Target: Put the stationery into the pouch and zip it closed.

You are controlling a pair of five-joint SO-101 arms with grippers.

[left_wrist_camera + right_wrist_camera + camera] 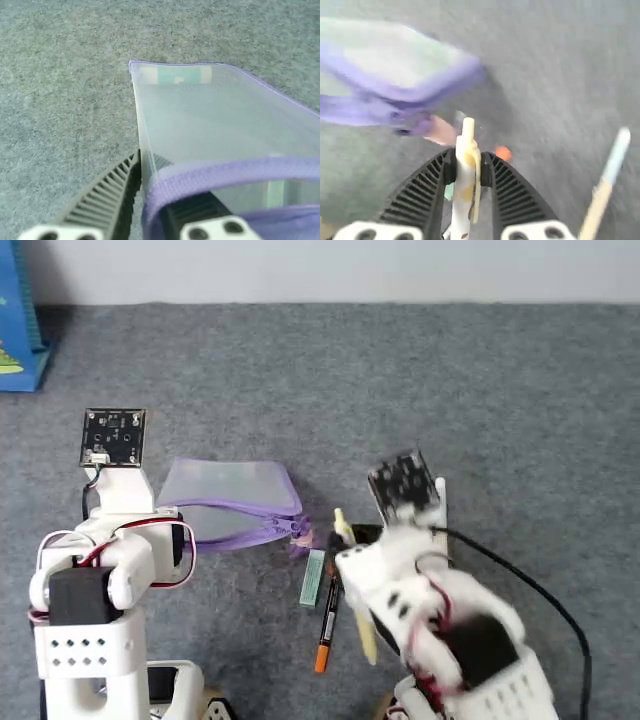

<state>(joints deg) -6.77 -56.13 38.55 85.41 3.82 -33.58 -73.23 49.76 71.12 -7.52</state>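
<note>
A translucent purple pouch (pixel 230 502) is held up left of centre, its zipper edge toward the arms. My left gripper (pixel 150 217) is shut on the pouch's (pixel 215 120) purple zipper band at its left end. A green and white item (pixel 175 75) shows through the mesh at the far end. My right gripper (pixel 467 167) is shut on a cream pen (pixel 466 165), held above the carpet just right of the pouch's (pixel 395 75) zipper end. The cream pen (pixel 345 530) points toward the pouch. A green eraser (pixel 314 578) and a black pen with an orange end (pixel 327 615) lie between the arms.
Grey carpet covers the table. A blue box (pixel 18 330) stands at the far left edge. A black cable (pixel 530 590) trails from the right arm. A thin beige stick with a pale blue end (pixel 607 175) lies off to the side of the right gripper.
</note>
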